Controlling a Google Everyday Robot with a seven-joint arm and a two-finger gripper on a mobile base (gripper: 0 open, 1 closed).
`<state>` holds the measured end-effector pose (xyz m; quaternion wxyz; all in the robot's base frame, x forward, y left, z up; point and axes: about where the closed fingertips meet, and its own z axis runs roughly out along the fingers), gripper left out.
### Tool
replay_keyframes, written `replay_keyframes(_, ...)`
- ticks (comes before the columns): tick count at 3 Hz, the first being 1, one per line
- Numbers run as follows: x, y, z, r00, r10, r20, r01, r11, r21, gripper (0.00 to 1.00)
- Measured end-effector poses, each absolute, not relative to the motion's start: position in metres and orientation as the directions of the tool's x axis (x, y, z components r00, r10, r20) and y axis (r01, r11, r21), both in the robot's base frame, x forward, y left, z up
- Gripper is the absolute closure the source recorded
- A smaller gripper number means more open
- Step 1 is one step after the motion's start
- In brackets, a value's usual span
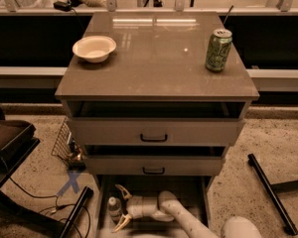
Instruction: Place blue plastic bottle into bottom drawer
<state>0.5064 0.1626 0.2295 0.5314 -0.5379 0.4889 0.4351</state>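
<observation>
The cabinet [156, 133] is standing beyond the jaws, with its worktop [154, 58] lying well above them. The bottom drawer [188, 192] is standing pulled out, and the jaws are sitting inside it, toward its left side. The arm [184, 217] is reaching in from the lower right, with the gripper [116, 208] pointing left. The jaws are standing spread wide, pinching nothing. On the worktop, a white bowl [94, 48] is resting far above the jaws and a green soda can [218, 50] is standing far above and to their right. The blue plastic bottle [113, 211] is standing in the drawer at the open mouth of the jaws, between the two tips; contact cannot be told.
</observation>
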Motion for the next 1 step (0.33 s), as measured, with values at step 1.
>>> replay_keyframes(1, 0.5064, 0.1626, 0.2295, 0.143, -0.063, -0.988, -0.988, 0.043, -0.146, 0.0)
